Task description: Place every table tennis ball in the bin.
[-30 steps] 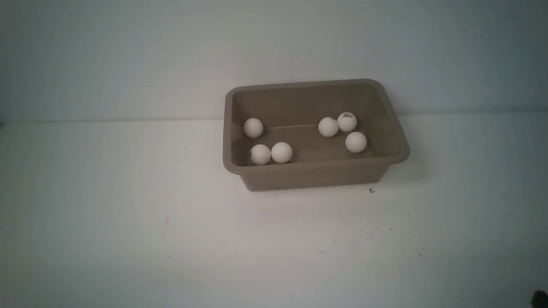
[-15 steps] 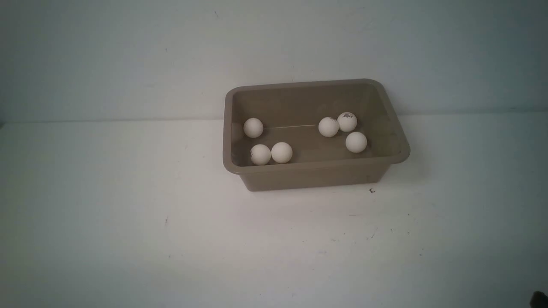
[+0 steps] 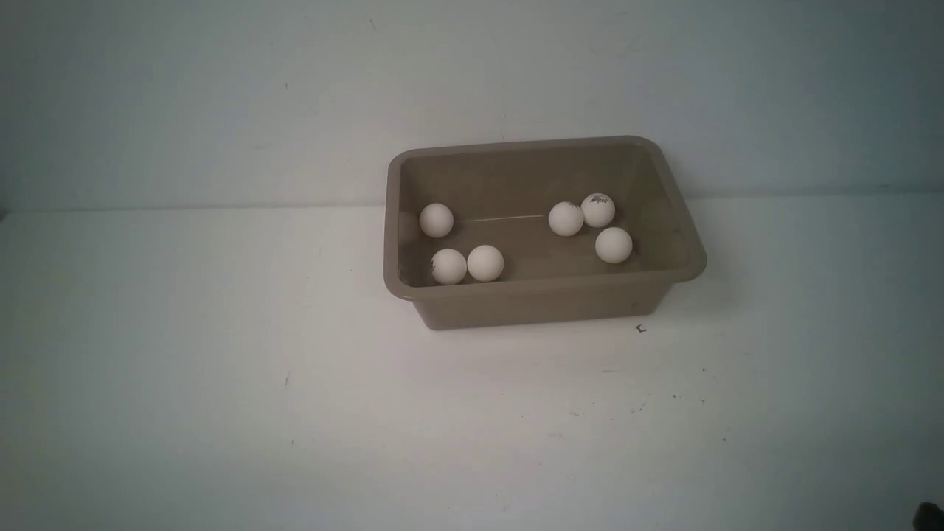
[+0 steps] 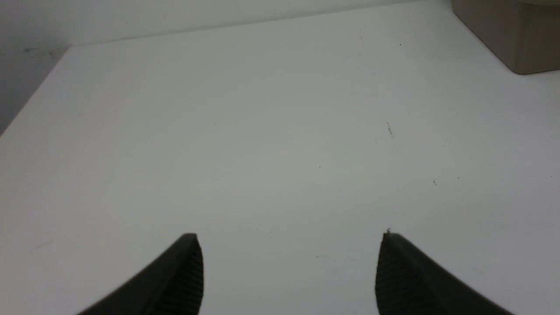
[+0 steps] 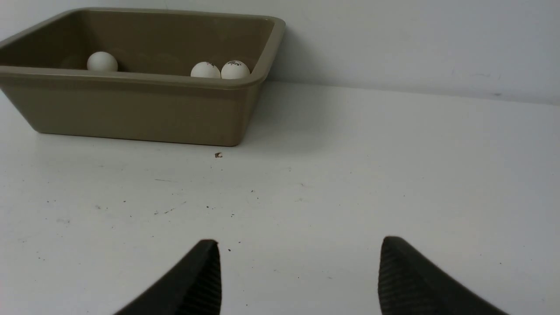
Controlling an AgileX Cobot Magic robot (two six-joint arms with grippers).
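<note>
Six table tennis balls (image 3: 485, 263) lie in the bin (image 3: 542, 304) — job apparently done.
Left gripper (image 4: 288, 245) and right gripper (image 5: 299, 251) hang back, jaws spread, empty — nothing visible remains on the table (image 3: 221, 369).

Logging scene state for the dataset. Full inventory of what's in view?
table tennis balls: six, white, all inside the bin; three toward its left end, three toward its right end.
bin: one, taupe, on the table near the back wall, right of centre in the front view.
table: one, white, a few dark specks on it.
wall: pale grey, behind the table.
left claw: one, black, open, empty, over bare table.
right claw: one, black, open, empty, over bare table, facing the bin.
</note>
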